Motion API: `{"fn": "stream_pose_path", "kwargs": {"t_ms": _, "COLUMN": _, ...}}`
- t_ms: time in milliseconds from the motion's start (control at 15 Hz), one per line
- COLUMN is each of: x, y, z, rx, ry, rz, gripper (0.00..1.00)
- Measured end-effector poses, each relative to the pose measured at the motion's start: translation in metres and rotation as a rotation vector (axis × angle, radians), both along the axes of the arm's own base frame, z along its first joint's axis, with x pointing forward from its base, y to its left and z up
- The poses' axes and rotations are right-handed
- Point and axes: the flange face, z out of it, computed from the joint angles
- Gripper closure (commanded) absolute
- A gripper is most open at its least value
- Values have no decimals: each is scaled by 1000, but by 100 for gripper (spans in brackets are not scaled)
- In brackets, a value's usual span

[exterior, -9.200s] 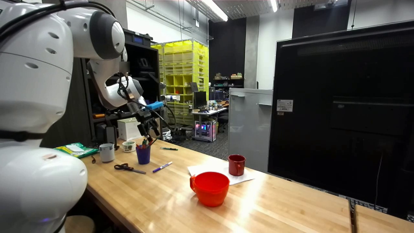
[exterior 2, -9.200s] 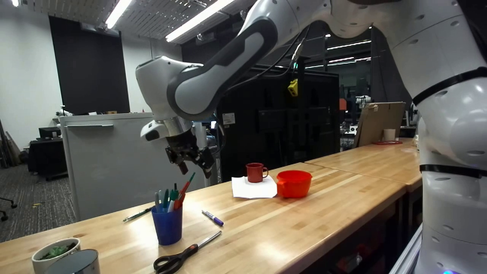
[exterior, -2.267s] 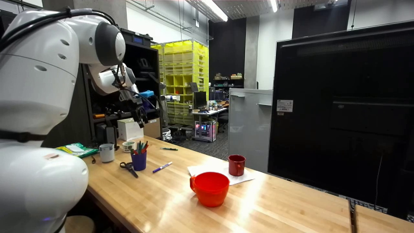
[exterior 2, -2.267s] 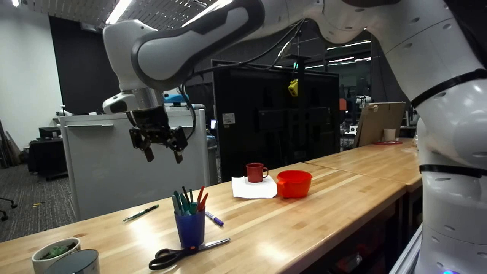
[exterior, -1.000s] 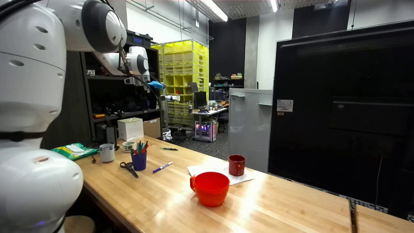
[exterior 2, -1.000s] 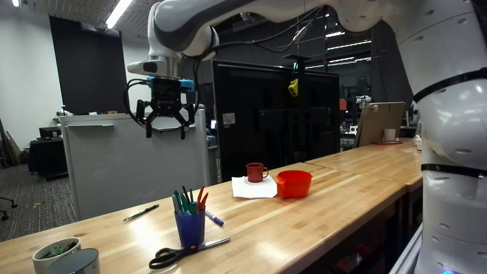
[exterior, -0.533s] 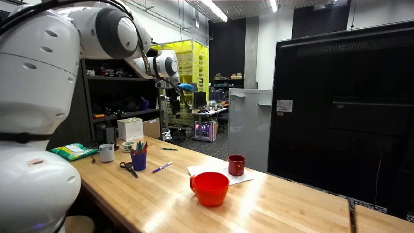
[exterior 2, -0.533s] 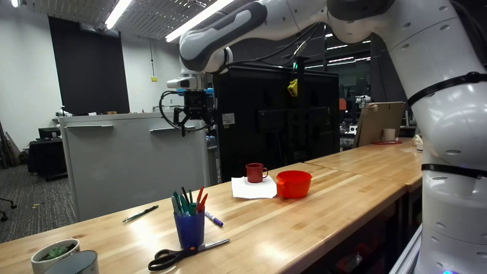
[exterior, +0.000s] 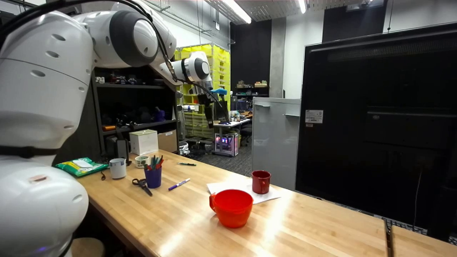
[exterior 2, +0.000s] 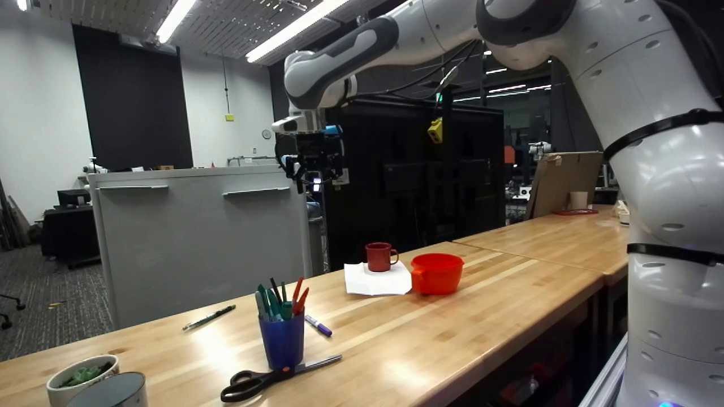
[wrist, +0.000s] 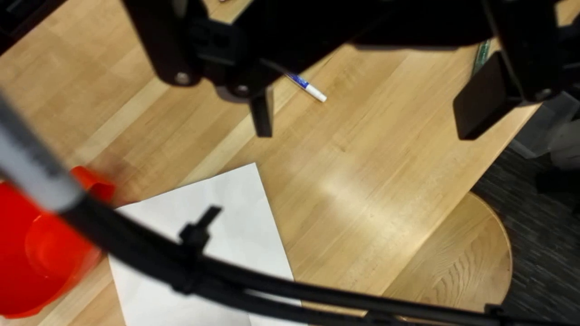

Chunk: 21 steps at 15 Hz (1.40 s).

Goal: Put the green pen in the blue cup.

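Cup (exterior 2: pixel 282 342), smooth, blue, tapered, upright, holding pens (exterior 2: pixel 275 306); green pen (exterior 2: pixel 209 317), slender, lying on wood-grained worktop (exterior 2: pixel 396 333); both lower than, and well apart from, the spread jaws.

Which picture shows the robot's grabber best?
The wrist view: the gripper looks big there, with its open jaws plainly apart. In both exterior views it looks small and dark, its jaws harder to make out.

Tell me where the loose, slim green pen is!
In an exterior view, the slim green pen lies on the wooden table, left of and beyond the blue cylindrical cup.
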Motion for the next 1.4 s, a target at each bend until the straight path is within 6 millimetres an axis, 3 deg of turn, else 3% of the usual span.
{"fn": "stream_pose_path", "kwargs": {"t_ms": 333, "x": -1, "y": 5, "z": -8, "rx": 36, "ry": 1, "rz": -64, "gripper": 0}}
{"fn": "stream_pose_path", "kwargs": {"t_ms": 600, "x": -2, "y": 3, "z": -53, "rx": 78, "ry": -44, "rz": -282, "gripper": 0}}
{"fn": "stream_pose_path", "kwargs": {"t_ms": 867, "x": -4, "y": -25, "z": -85, "rx": 103, "ry": -94, "rz": -501, "gripper": 0}}
{"fn": "stream_pose_path", "kwargs": {"t_ms": 1200, "x": -14, "y": -63, "z": -83, "rx": 119, "ry": -142, "rz": -789, "gripper": 0}}
{"fn": "stream_pose_path", "kwargs": {"t_ms": 1400, "x": -32, "y": -63, "z": -68, "rx": 154, "ry": -153, "rz": -894, "gripper": 0}}
